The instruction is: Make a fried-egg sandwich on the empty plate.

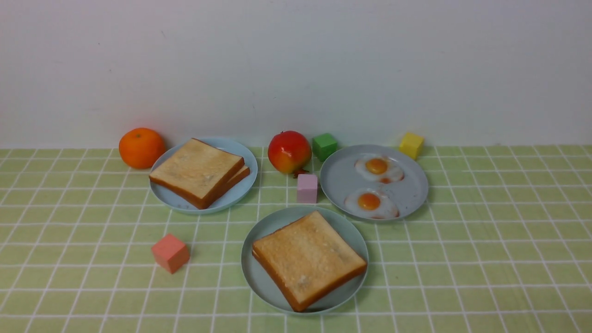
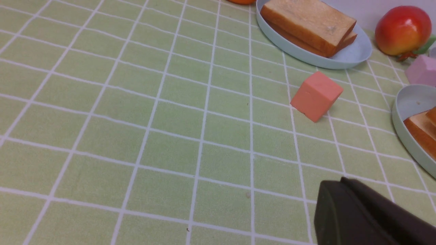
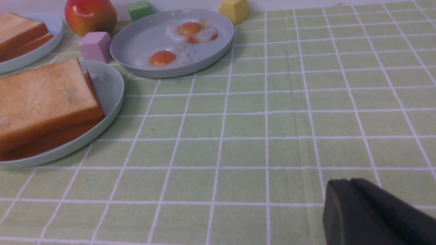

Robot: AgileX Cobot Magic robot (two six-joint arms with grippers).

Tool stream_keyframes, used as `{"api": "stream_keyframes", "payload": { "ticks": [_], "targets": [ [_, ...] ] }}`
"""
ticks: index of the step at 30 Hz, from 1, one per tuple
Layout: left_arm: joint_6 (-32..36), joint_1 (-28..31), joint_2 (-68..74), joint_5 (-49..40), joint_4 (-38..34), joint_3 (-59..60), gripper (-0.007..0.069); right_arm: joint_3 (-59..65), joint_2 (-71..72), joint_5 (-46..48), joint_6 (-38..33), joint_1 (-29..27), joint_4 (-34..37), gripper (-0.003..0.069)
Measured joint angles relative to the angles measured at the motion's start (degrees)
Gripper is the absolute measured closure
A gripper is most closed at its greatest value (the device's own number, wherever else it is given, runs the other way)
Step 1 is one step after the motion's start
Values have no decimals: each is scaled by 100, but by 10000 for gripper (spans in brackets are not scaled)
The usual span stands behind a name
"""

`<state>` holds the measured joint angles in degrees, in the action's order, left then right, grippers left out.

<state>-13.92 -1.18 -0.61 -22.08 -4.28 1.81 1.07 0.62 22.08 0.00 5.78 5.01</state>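
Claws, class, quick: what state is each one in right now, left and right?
Left claw: closed, holding nothing.
Right claw: looks closed and empty, but cannot be told for sure.

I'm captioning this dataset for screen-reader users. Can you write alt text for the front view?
A toast sandwich sits on a teal plate at the front of a green checked cloth. Behind it, one plate holds two toast slices and another plate two fried eggs. An orange, a red fruit and four coloured blocks lie around; no arms show.
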Motion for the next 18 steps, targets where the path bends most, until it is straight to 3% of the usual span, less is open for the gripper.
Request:
{"api": "stream_keyframes", "payload": {
  "ticks": [18],
  "targets": [
    [-24, 0, 0, -7, 0, 0, 638, 0, 0, 0, 0, 0, 0, 607]
  ]
}}
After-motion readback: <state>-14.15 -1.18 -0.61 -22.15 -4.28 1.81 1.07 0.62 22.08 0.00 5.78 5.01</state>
